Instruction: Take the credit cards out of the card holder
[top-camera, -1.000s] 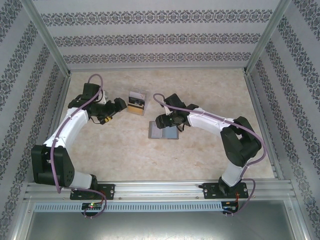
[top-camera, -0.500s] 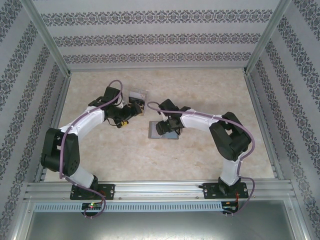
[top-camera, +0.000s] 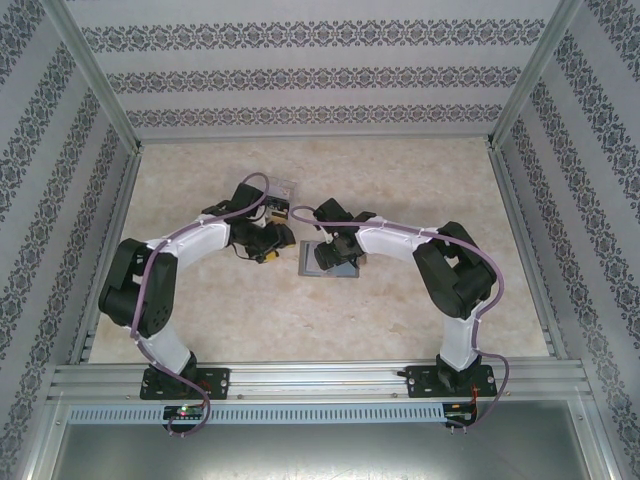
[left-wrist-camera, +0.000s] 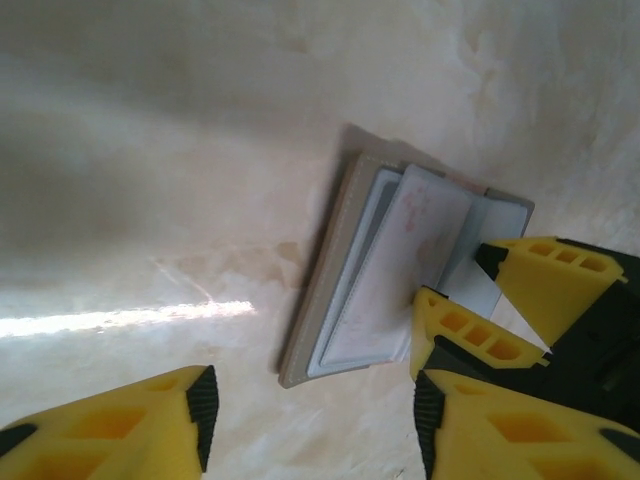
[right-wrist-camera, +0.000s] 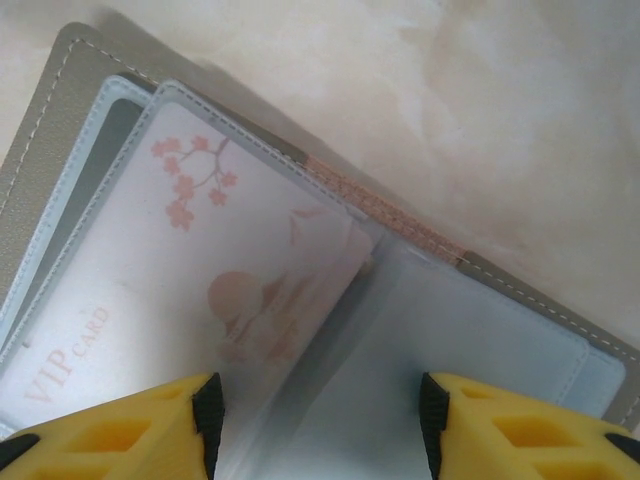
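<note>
The card holder (top-camera: 325, 270) lies open on the table, grey with clear sleeves (right-wrist-camera: 480, 340). A white credit card (right-wrist-camera: 170, 280) with pink blossoms and "VIP CARD" sits inside a sleeve on its left half. It is also in the left wrist view as the credit card (left-wrist-camera: 400, 260), in the card holder (left-wrist-camera: 335, 270). My right gripper (right-wrist-camera: 320, 425) hovers open right over the sleeves, one fingertip on each side of a raised sleeve edge. My left gripper (left-wrist-camera: 310, 430) stands open over bare table just left of the holder. The two grippers are close together, left gripper (top-camera: 278, 248) and right gripper (top-camera: 330, 252).
A small see-through box (top-camera: 283, 187) stands behind my left wrist, partly hidden by it. The right gripper's yellow fingers (left-wrist-camera: 540, 290) crowd the holder's right side. Metal frame rails (top-camera: 300, 378) bound the marbled table (top-camera: 400, 320).
My left arm swung right from the see-through box toward the holder, its jaws narrowing. The right gripper lowered toward the holder and narrowed a little.
</note>
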